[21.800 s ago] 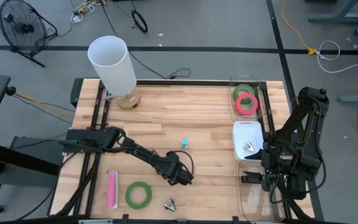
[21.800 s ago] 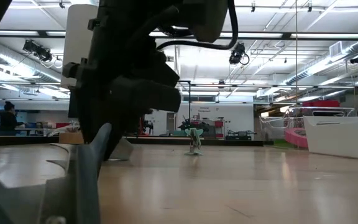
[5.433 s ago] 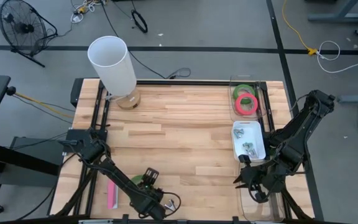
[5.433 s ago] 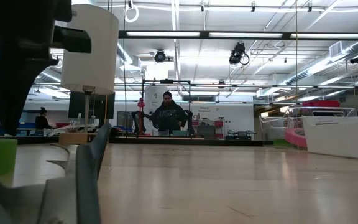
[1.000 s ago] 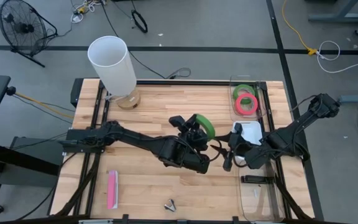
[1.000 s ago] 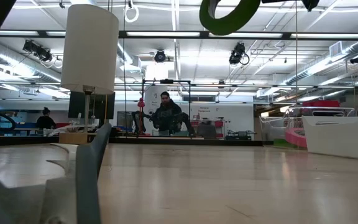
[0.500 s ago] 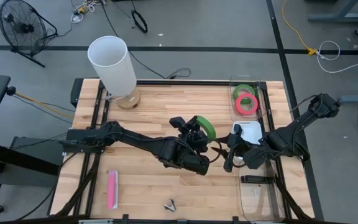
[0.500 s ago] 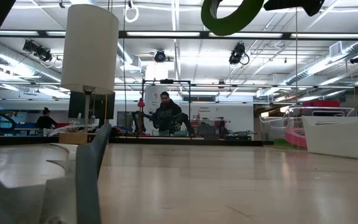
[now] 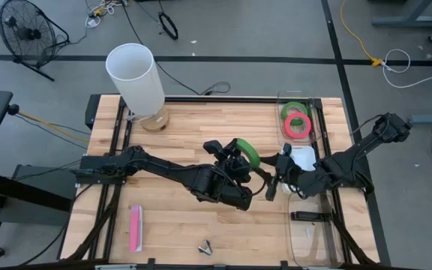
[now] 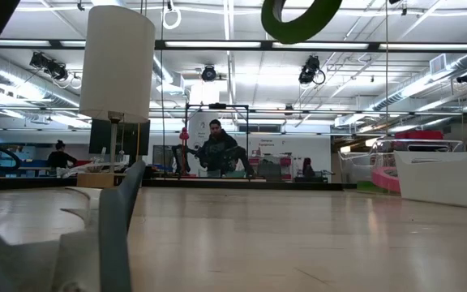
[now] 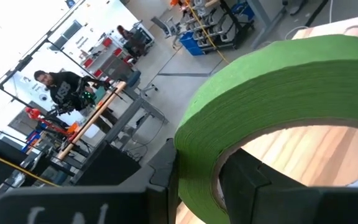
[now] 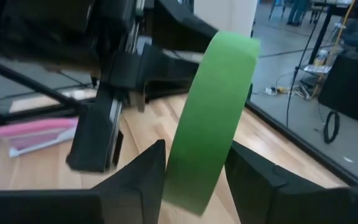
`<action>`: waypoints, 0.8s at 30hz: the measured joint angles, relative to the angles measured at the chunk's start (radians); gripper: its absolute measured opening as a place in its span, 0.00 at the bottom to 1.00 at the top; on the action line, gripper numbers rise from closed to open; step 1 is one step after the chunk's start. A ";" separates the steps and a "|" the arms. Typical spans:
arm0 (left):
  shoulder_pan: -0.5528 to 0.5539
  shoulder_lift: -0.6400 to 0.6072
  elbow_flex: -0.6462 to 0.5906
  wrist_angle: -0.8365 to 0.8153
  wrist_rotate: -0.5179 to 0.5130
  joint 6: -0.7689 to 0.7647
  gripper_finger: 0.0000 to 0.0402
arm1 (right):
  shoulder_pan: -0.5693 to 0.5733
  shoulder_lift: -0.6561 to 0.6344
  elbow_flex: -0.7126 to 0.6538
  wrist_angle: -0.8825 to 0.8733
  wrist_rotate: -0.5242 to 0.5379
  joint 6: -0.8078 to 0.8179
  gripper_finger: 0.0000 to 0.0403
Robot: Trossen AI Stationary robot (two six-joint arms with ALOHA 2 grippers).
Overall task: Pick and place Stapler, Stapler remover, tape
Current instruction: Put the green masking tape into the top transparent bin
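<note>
A: Butcher-block table (image 9: pixel 201 127) fills the high view; grey floor round it w/ cables, a fan (image 9: pixel 25 34) at 10 o'clock off the table; white cylinder (image 9: pixel 135 79) stands at the table's 11 o'clock corner.

B: And the arms?

A: Left arm reaches from 9 o'clock to mid-table; left gripper (image 9: pixel 240 154) is clamped on a green tape roll (image 9: pixel 247 152), held up off the wood; in the left wrist view the roll (image 11: pixel 272 93) sits edge-on w/ a dark finger (image 11: pixel 253 183) inside its open centre, another outside the band.

B: Right one?

A: Right arm comes in from 3 o'clock; right gripper (image 9: pixel 273 180) sits just beside the roll, at its 4 o'clock; in the right wrist view its two fingers (image 12: pixel 135 180) straddle the roll's lower edge (image 12: pixel 213 118), one each side, parted; can't tell if they touch the band yet.

B: Other task stuff?

A: Clear bin (image 9: pixel 313 120) at the table's 2 o'clock holds a 2nd green roll (image 9: pixel 293 109) and a red-pink roll (image 9: pixel 298 125), overlapping; white tray (image 9: pixel 306 156) just below it, partly hidden by the right arm; pink stapler (image 9: pixel 136 229) lies near the 7 o'clock edge; small metal remover (image 9: pixel 205 246) at 6 o'clock; dark item (image 9: pixel 310 216) in the clear bin at 4 o'clock, can't ID it.

B: Low view?

A: Roll (image 10: pixel 298 20) hangs at the top of frame, well above the wood; a person (image 10: pixel 217 148) stands far back in the room.
</note>
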 joint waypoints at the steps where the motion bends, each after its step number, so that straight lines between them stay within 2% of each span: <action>1: 0.000 -0.001 0.000 0.000 -0.003 -0.002 0.22 | -0.006 0.000 0.000 0.019 -0.007 -0.015 0.40; 6: 0.001 -0.002 0.000 0.000 0.006 -0.006 0.22 | -0.046 0.000 0.000 0.035 -0.010 -0.006 0.39; 11: 0.004 -0.001 0.000 -0.011 0.008 -0.007 0.22 | -0.081 -0.001 0.000 0.025 -0.025 -0.004 0.22; 18: 0.005 0.001 0.000 -0.023 0.028 -0.026 0.22 | -0.103 -0.019 0.000 -0.047 -0.048 -0.017 0.22; 21: 0.004 0.001 0.000 -0.051 0.049 -0.043 0.29 | -0.106 -0.055 0.000 -0.114 -0.061 -0.035 0.22; 24: -0.006 0.001 0.000 -0.105 0.087 -0.052 0.40 | -0.114 -0.120 -0.001 -0.226 -0.015 -0.009 0.22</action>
